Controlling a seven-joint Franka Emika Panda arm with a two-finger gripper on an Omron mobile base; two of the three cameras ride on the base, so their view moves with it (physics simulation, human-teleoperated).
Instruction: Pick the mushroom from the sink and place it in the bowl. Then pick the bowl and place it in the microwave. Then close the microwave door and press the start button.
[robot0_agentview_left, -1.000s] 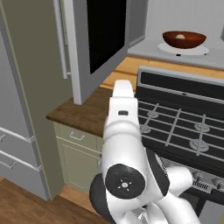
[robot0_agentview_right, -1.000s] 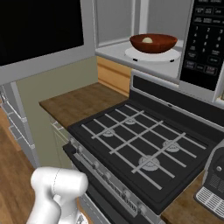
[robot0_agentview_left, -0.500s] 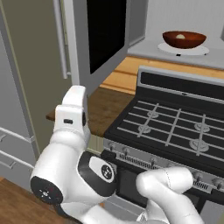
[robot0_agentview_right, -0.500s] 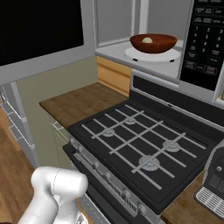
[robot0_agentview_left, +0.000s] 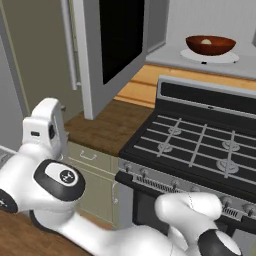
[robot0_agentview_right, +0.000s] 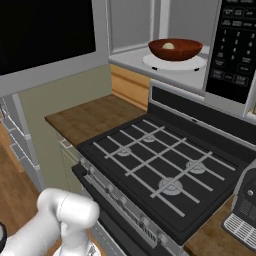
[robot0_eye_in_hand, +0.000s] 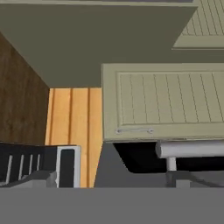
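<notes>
The reddish-brown bowl (robot0_agentview_left: 210, 44) (robot0_agentview_right: 175, 49) sits on the white plate (robot0_agentview_right: 196, 63) inside the open microwave (robot0_agentview_right: 131, 22). The pale mushroom (robot0_agentview_left: 205, 41) (robot0_agentview_right: 169, 46) lies in the bowl. The microwave door (robot0_agentview_left: 119, 47) stands swung wide open, its bar handle (robot0_agentview_left: 69, 45) on the left. The dark control strip (robot0_agentview_right: 235, 45) is at the right. My arm (robot0_agentview_left: 44, 127) is folded low at the left, beneath the door. My gripper (robot0_eye_in_hand: 113, 179) is open with nothing between its fingers; a grey bar handle (robot0_eye_in_hand: 190, 148) and black glass lie just ahead. The sink is out of view.
A black gas stove (robot0_agentview_left: 200, 145) (robot0_agentview_right: 155, 165) sits below the microwave, with a wooden counter (robot0_agentview_left: 107, 125) (robot0_agentview_right: 90, 117) to its left. Green cabinet doors (robot0_eye_in_hand: 164, 100) show in the hand view. A grey appliance (robot0_agentview_right: 245, 210) stands at the stove's right.
My arm has swung down from the middle of the left base view to its lower left, under the open door. Bowl, mushroom and door have not moved.
</notes>
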